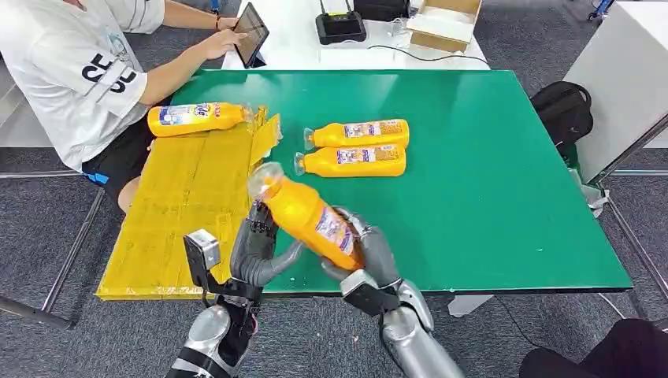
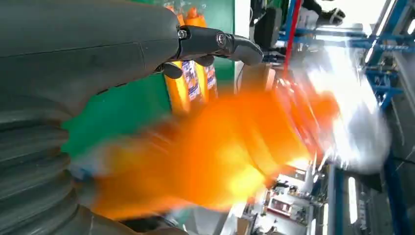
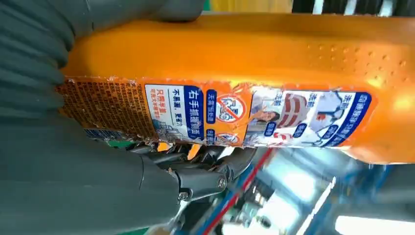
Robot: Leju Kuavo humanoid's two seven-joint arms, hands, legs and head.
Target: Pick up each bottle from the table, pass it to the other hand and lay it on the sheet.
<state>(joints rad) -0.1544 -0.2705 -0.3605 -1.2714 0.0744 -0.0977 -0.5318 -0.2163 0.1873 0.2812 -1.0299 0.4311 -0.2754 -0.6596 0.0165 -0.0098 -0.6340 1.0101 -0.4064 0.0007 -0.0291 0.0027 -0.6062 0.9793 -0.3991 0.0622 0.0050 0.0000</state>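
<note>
Nearest the robot, the right hand (image 1: pixel 369 253) grips the lower body of the held bottle (image 1: pixel 309 214), fingers wrapped around the labelled part, with the bottle tilted so its clear cap points toward ten o'clock above the near edge of the desk (image 1: pixel 504 197). The left hand (image 1: pixel 258 250) sits just beside it at about nine o'clock, fingers apart and reaching up around the bottle's upper half — whether they already press on it I cannot tell, since the left wrist view is blurred. The step in hand looks like the handover, and doing it well means the left hand closing firmly on the plain orange stretch above the label before the right lets go — a smooth, round body could slip through a loose hold. Farther out at ten o'clock lies the yellow sheet (image 1: pixel 189 205), with one bottle on the sheet (image 1: pixel 197 118) at its far end. At twelve o'clock, two waiting bottles (image 1: pixel 356 147) lie side by side on the desk. A person (image 1: pixel 87 71) sits beyond the sheet.
</note>
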